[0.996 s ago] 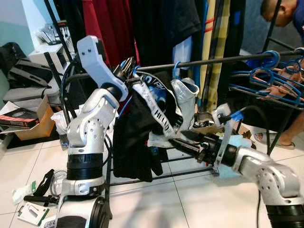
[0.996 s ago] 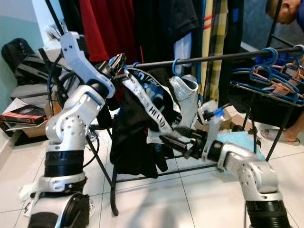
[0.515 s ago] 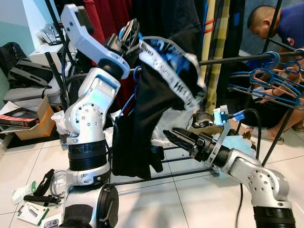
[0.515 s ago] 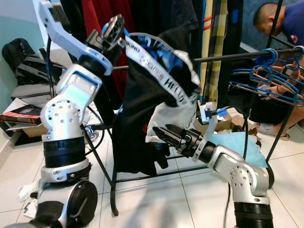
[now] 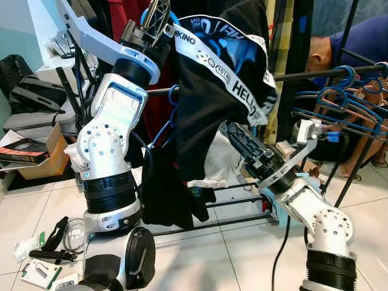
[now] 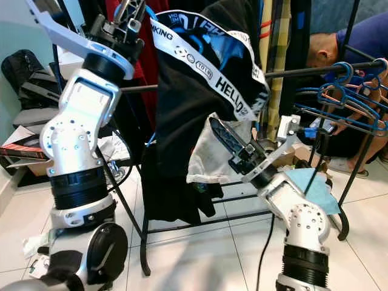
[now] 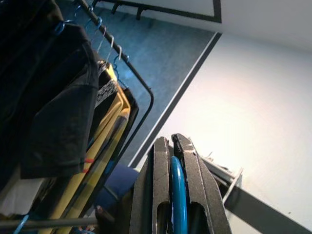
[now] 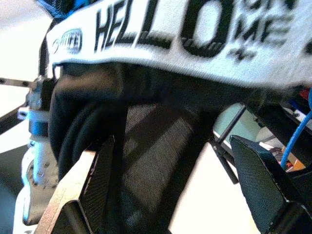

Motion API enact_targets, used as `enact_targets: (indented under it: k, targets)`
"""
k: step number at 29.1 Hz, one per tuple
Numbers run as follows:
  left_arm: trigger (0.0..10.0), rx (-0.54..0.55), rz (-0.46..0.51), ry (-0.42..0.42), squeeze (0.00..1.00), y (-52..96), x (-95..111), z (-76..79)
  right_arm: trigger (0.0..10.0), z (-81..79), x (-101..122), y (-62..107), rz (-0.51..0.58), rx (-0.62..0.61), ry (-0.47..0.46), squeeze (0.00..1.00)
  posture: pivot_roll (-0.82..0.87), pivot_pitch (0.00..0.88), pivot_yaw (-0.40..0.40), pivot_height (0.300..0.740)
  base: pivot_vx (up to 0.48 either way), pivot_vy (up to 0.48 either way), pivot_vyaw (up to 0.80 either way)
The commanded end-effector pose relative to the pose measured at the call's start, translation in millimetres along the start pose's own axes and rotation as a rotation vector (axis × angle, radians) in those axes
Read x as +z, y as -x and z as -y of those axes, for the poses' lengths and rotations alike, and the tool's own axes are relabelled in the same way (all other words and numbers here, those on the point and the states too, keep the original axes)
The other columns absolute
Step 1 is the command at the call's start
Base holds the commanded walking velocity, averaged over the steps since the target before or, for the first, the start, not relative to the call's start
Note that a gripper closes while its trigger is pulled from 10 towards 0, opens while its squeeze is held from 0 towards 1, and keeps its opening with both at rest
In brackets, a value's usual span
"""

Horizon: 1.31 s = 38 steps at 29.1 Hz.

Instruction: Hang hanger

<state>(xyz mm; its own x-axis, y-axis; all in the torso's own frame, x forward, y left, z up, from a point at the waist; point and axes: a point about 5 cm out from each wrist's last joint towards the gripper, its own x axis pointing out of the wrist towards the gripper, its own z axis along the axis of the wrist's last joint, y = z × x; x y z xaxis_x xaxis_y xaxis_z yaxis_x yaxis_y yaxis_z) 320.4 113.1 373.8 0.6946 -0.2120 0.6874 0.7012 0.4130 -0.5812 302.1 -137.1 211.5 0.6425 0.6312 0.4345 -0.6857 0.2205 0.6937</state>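
Left eye view gives you the nearest thing first: your right gripper [image 5: 233,134], low and forward, its fingers [image 8: 97,187] spread wide apart with nothing between them, their tips just under the hem of the black garment [image 5: 209,91]. In the right wrist view you look between those two parted fingers straight at the dark cloth and the white band [image 8: 195,36] printed HELLO that runs across it; the cloth hangs just beyond the tips, and you cannot tell whether it touches them. Farther up and back, your left gripper [image 5: 156,13] is raised high, its fingers pressed together on the hook of the blue hanger [image 7: 178,195], which in the left wrist view shows as a blue strip pinched between the two black pads. The garment drapes from that hanger, down and to the side of your left fingers, in front of the lower black rail [image 5: 327,73] of the clothes rack. Blue hangers [image 5: 345,100] are bunched on that rail, well off to the far side of your right fingers. Beyond the left fingers, the upper rail [image 7: 131,68] carries hung clothes, among them a yellow garment [image 7: 105,136]. A person [image 5: 351,48] bends behind the rack, past the bunched hangers.
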Motion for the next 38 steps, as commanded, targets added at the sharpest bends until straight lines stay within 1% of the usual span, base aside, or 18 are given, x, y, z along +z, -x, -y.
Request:
enact_targets:
  k: [1, 5, 6, 7, 8, 9, 11, 12, 22, 23, 24, 26, 27, 29, 30, 31, 34, 38]
  targets:
    - [10.0, -0.041, 0.039, 0.039, 0.0, -2.6, 7.2, 8.9, 10.0, 0.3, -7.1, -6.3, -0.013, -0.006, -0.037, 0.0, -0.08, 0.0, 0.061, 0.74, 0.0, 0.0, 0.0]
    - [10.0, -0.056, 0.046, 0.055, 0.0, -2.4, 8.7, 11.3, 10.0, 0.6, -11.4, -9.0, -0.023, -0.015, -0.05, 0.0, -0.08, 0.0, 0.062, 0.74, 0.0, 0.0, 0.0]
    - [10.0, -0.076, 0.054, 0.07, 0.0, -1.8, 10.7, 14.6, 8.2, 0.8, -14.6, -11.6, -0.03, -0.019, -0.062, 0.0, -0.08, 0.0, 0.06, 0.74, 0.0, 0.0, 0.0]
    - [10.0, -0.09, 0.058, 0.081, 0.0, -1.4, 12.5, 17.2, 4.4, 0.6, -15.9, -13.5, -0.031, -0.021, -0.073, 0.0, -0.08, 0.0, 0.058, 0.74, 0.0, 0.0, 0.0]
    - [10.0, -0.09, 0.058, 0.081, 0.0, -1.4, 12.5, 17.2, 4.4, 0.6, -15.9, -13.5, -0.031, -0.021, -0.073, 0.0, -0.08, 0.0, 0.058, 0.74, 0.0, 0.0, 0.0]
    - [10.0, -0.099, 0.061, 0.091, 0.0, -1.0, 13.6, 19.0, 3.5, 0.3, -16.2, -14.5, -0.03, -0.02, -0.079, 0.0, -0.08, 0.0, 0.058, 0.74, 0.0, 0.0, 0.0]
    - [10.0, -0.099, 0.061, 0.091, 0.0, -1.0, 13.6, 19.0, 3.5, 0.3, -16.2, -14.5, -0.03, -0.02, -0.079, 0.0, -0.08, 0.0, 0.058, 0.74, 0.0, 0.0, 0.0]
    - [10.0, -0.102, 0.062, 0.094, 0.0, -0.7, 14.2, 19.9, 0.0, 0.0, -15.9, -15.1, -0.028, -0.017, -0.08, 0.0, -0.08, 0.0, 0.058, 0.74, 0.0, 0.0, 0.0]
    - [10.0, -0.097, 0.063, 0.117, 0.0, 2.1, 16.4, 21.3, 0.0, -6.4, -6.9, -13.8, 0.01, 0.042, -0.073, 0.0, -0.08, 0.0, 0.056, 0.74, 0.0, 0.0, 0.0]
    - [10.0, -0.093, 0.06, 0.119, 0.0, 2.9, 16.4, 20.6, 1.5, -14.5, -6.5, -8.8, -0.009, 0.114, -0.049, 0.0, -0.08, 0.0, 0.057, 0.74, 0.0, 0.0, 0.0]
    - [10.0, -0.09, 0.058, 0.123, 0.0, 3.6, 16.6, 19.8, 10.0, -19.8, -8.2, -2.7, -0.036, 0.163, -0.02, 0.0, -0.08, 0.0, 0.057, 0.74, 0.0, 0.0, 0.0]
    - [10.0, -0.09, 0.058, 0.123, 0.0, 3.6, 16.6, 19.8, 10.0, -19.8, -8.2, -2.7, -0.036, 0.163, -0.02, 0.0, -0.08, 0.0, 0.057, 0.74, 0.0, 0.0, 0.0]
    - [10.0, -0.088, 0.058, 0.128, 0.0, 4.1, 16.9, 19.1, 10.0, -22.7, -9.0, 3.6, -0.053, 0.192, 0.001, 0.37, -0.08, 0.0, 0.056, 0.74, 0.0, 0.0, 0.0]
    - [10.0, -0.088, 0.058, 0.128, 0.0, 4.1, 16.9, 19.1, 10.0, -22.7, -9.0, 3.6, -0.053, 0.192, 0.001, 0.37, -0.08, 0.0, 0.056, 0.74, 0.0, 0.0, 0.0]
    - [10.0, -0.088, 0.059, 0.132, 0.0, 4.6, 17.4, 18.5, 10.0, -23.1, -8.9, 10.3, -0.066, 0.201, 0.016, 1.0, -0.08, 0.0, 0.056, 0.74, 0.0, 0.0, 0.0]
    - [10.0, -0.088, 0.059, 0.132, 0.0, 4.6, 17.4, 18.5, 10.0, -23.1, -8.9, 10.3, -0.066, 0.201, 0.016, 1.0, -0.08, 0.0, 0.056, 0.74, 0.0, 0.0, 0.0]
    - [10.0, -0.094, 0.059, 0.145, 0.0, 5.8, 18.3, 17.6, 10.0, -26.9, -7.1, 24.9, -0.086, 0.242, 0.001, 1.0, -0.08, 0.0, 0.058, 0.74, 0.0, 0.0, 0.0]
    - [10.0, -0.109, 0.057, 0.166, 0.0, 6.5, 18.2, 17.9, 10.0, -29.5, -5.1, 31.2, -0.077, 0.271, -0.026, 1.0, -0.08, 0.0, 0.058, 0.74, 0.0, 0.0, 0.0]
